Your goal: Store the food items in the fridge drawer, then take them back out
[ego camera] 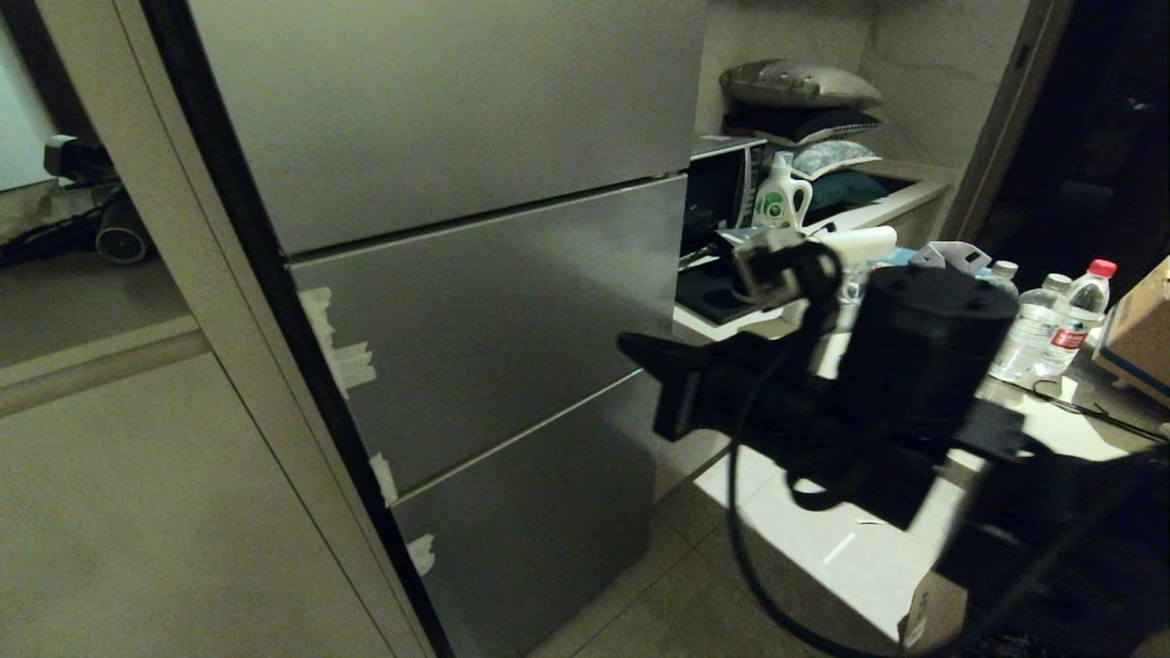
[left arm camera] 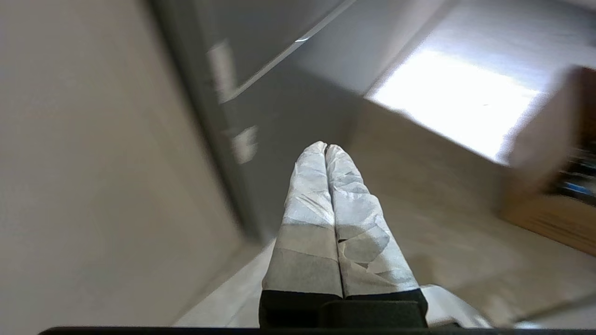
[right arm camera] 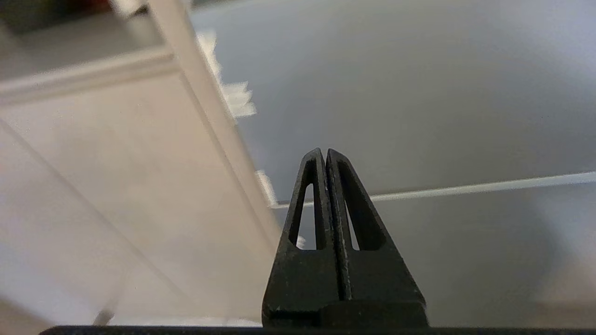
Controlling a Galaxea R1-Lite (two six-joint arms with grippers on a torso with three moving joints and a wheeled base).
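Fridge (ego camera: 475,302) shut: three grey door panels stacked, white tape scraps (ego camera: 352,364) along their left edge. No drawer showing in any view (it cannot be placed from here).

Right gripper (ego camera: 640,350) raised level in front of the middle panel, near its right edge, tip pointing left across the fridge face. Its black fingers (right arm camera: 316,195) are pressed together, empty.

Left gripper (left arm camera: 326,148) low, aimed at the bottom of the fridge and the floor tiles; taped white fingers (left arm camera: 307,209) pressed together, empty.

Right of the fridge: detergent jug (ego camera: 780,196), water bottles (ego camera: 1051,324), cushions (ego camera: 800,87) on a shelf.
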